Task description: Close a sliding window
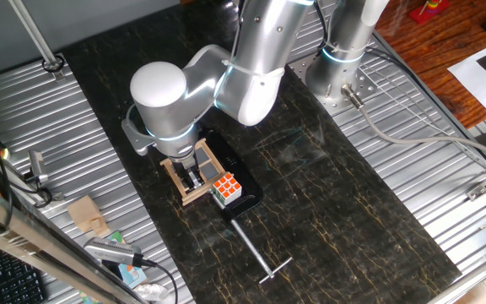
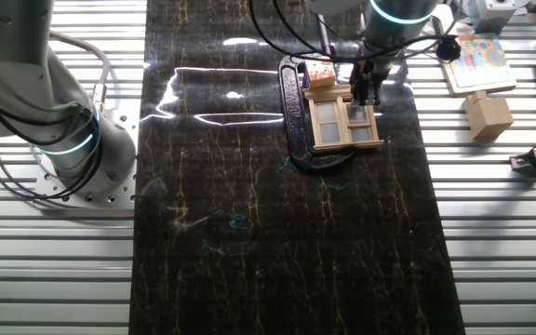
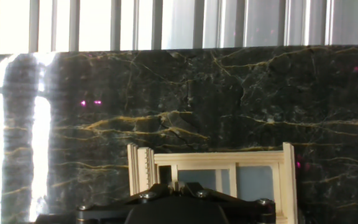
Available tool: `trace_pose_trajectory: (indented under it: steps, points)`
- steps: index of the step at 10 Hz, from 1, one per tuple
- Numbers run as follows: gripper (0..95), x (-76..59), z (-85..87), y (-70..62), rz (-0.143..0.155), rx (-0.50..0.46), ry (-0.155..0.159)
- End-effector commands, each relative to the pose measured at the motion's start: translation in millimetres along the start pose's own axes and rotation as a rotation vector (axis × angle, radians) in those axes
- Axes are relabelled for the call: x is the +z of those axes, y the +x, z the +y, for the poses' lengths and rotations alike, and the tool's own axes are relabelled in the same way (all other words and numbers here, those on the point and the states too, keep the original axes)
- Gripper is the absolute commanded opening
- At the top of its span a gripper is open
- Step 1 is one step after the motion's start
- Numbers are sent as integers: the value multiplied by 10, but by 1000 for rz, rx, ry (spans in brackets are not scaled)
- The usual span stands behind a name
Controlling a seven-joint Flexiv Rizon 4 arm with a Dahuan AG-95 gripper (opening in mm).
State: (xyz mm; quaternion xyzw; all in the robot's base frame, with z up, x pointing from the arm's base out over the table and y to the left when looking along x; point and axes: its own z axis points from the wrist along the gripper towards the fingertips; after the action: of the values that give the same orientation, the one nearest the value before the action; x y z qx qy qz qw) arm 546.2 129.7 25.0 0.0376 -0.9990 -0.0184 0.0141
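Note:
The sliding window is a small tan wooden frame with cross bars, lying on a black base. It also shows in one fixed view and at the bottom of the hand view. My gripper is low over the window, with its dark fingers reaching down onto the frame's far part. The fingertips stand close together and look shut. I cannot tell whether they pinch a bar. In one fixed view the arm hides much of the window, and the gripper sits inside the frame.
A multicoloured Rubik's cube stands on the black base right beside the window. A metal T-shaped rod lies on the dark marble mat. A wooden block and a second arm's base stand off the mat.

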Motion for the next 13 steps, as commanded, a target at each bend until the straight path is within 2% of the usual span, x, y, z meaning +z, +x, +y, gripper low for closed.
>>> trace_pose_trajectory:
  steps: [1, 4, 13]
  points:
    - [0, -1, -16, -10, -1, -4, 5]
    - [0, -38, -159, -13, 3, -28, 7]
    - [0, -8, -559, 3, 3, -86, 21]
